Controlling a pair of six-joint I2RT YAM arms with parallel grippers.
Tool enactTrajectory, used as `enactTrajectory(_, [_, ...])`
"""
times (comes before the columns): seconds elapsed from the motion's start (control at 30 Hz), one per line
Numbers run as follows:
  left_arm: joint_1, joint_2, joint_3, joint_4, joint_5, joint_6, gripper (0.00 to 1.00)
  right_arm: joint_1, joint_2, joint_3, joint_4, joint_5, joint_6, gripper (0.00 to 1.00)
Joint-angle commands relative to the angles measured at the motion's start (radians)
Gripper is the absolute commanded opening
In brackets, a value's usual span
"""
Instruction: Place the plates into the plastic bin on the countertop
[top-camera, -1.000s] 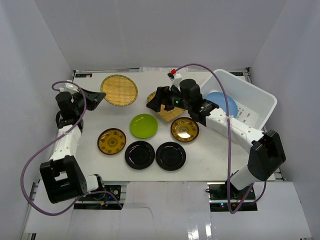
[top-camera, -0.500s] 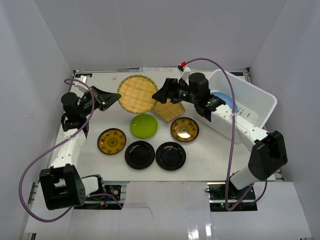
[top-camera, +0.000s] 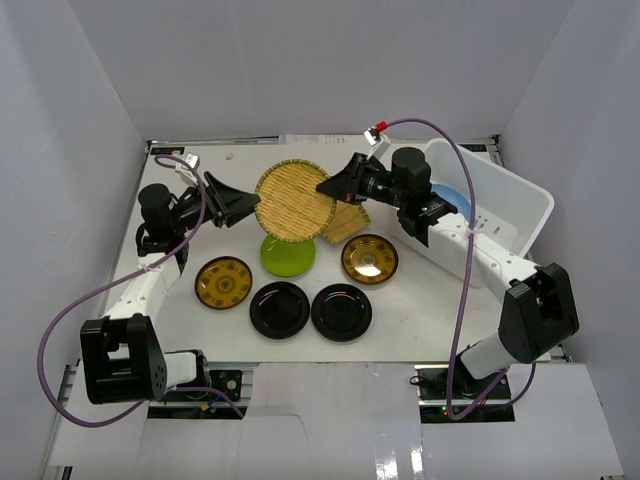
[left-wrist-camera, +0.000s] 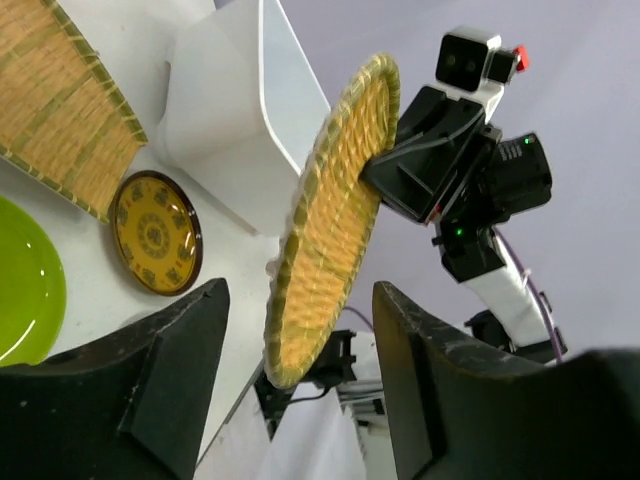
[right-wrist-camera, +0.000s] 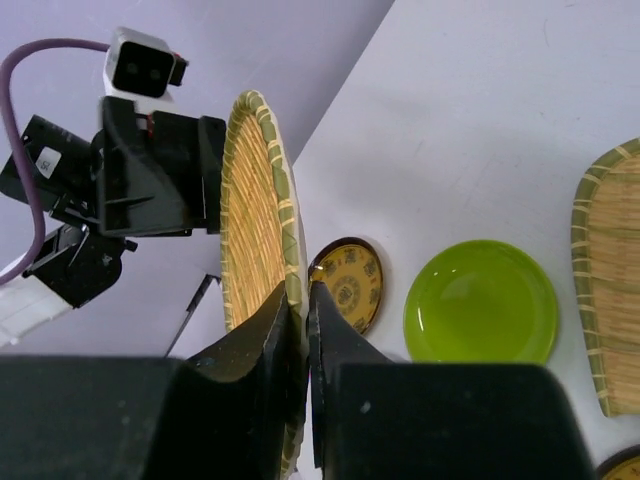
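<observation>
A round woven straw plate (top-camera: 293, 200) stands on edge in the air over the countertop (top-camera: 420, 290). My right gripper (top-camera: 330, 187) is shut on its right rim; in the right wrist view the jaws (right-wrist-camera: 303, 295) pinch the green-banded edge of that plate (right-wrist-camera: 255, 200). My left gripper (top-camera: 245, 205) stands open at the plate's left edge, and its fingers (left-wrist-camera: 150, 380) straddle the rim (left-wrist-camera: 335, 220) without touching. The white plastic bin (top-camera: 500, 170) at the right holds a light blue plate (top-camera: 455, 200).
On the table lie a lime green plate (top-camera: 288, 253), two gold-amber plates (top-camera: 223, 282) (top-camera: 369, 259), two black plates (top-camera: 279, 309) (top-camera: 341, 312) and a second woven plate (top-camera: 345, 222) below the right gripper. Pale walls enclose the table.
The left gripper carried the round woven plate to the right and up. The right gripper moved in and shut on its rim, and the left gripper opened.
</observation>
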Motion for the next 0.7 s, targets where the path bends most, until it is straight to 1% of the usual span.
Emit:
enactTrajectory(0.0, [-0.010, -0.015, 0.001, 0.064, 0.056, -0.014, 0.73, -0.051, -0.068, -0.016, 0.075, 0.006, 0.029, 0.08])
enactTrajectory(0.03, [-0.010, -0.015, 0.006, 0.054, 0.052, 0.010, 0.81, -0.065, -0.082, -0.020, 0.075, 0.007, 0.030, 0.08])
enactTrajectory(0.1, [-0.010, -0.020, 0.020, -0.021, 0.035, 0.059, 0.95, -0.120, -0.120, -0.037, 0.073, 0.012, 0.039, 0.08])
enactTrajectory(0.13, [-0.010, -0.025, 0.037, -0.052, 0.023, 0.113, 0.97, -0.170, -0.134, -0.043, 0.073, 0.009, 0.044, 0.08])
enactTrajectory(0.17, [-0.010, -0.028, 0.041, -0.103, -0.002, 0.136, 0.98, -0.201, -0.148, -0.048, 0.061, 0.007, 0.049, 0.08])
enactTrajectory(0.23, [-0.010, -0.034, 0.057, -0.150, -0.033, 0.182, 0.98, -0.266, -0.186, -0.053, 0.041, 0.006, 0.050, 0.08])
enactTrajectory(0.27, [-0.010, -0.040, 0.061, -0.205, -0.069, 0.230, 0.98, -0.330, -0.200, -0.051, 0.029, 0.013, 0.047, 0.08])
enactTrajectory(0.33, [-0.010, -0.042, 0.069, -0.253, -0.105, 0.274, 0.98, -0.393, -0.228, -0.037, -0.040, 0.035, 0.007, 0.08])
enactTrajectory(0.37, [-0.010, -0.042, 0.074, -0.294, -0.138, 0.312, 0.98, -0.456, -0.235, -0.034, -0.063, 0.055, -0.008, 0.08])
enactTrajectory(0.4, [-0.010, -0.038, 0.077, -0.312, -0.155, 0.327, 0.98, -0.485, -0.247, -0.033, -0.115, 0.073, -0.045, 0.08])
enactTrajectory(0.43, [-0.010, -0.037, 0.078, -0.327, -0.171, 0.340, 0.98, -0.542, -0.254, -0.028, -0.147, 0.101, -0.065, 0.08])
enactTrajectory(0.47, [-0.012, -0.029, 0.083, -0.351, -0.183, 0.359, 0.98, -0.565, -0.260, -0.030, -0.175, 0.159, -0.082, 0.08])
enactTrajectory(0.53, [-0.010, -0.017, 0.084, -0.367, -0.214, 0.370, 0.98, -0.638, -0.274, -0.056, -0.223, 0.207, -0.120, 0.08])
enactTrajectory(0.57, [-0.012, -0.003, 0.087, -0.376, -0.223, 0.373, 0.98, -0.652, -0.277, -0.066, -0.235, 0.268, -0.132, 0.08])
enactTrajectory(0.63, [-0.012, 0.015, 0.089, -0.382, -0.263, 0.376, 0.98, -0.672, -0.281, -0.089, -0.256, 0.325, -0.171, 0.08])
enactTrajectory(0.67, [-0.013, 0.044, 0.095, -0.384, -0.287, 0.374, 0.98, -0.683, -0.278, -0.112, -0.261, 0.401, -0.191, 0.08])
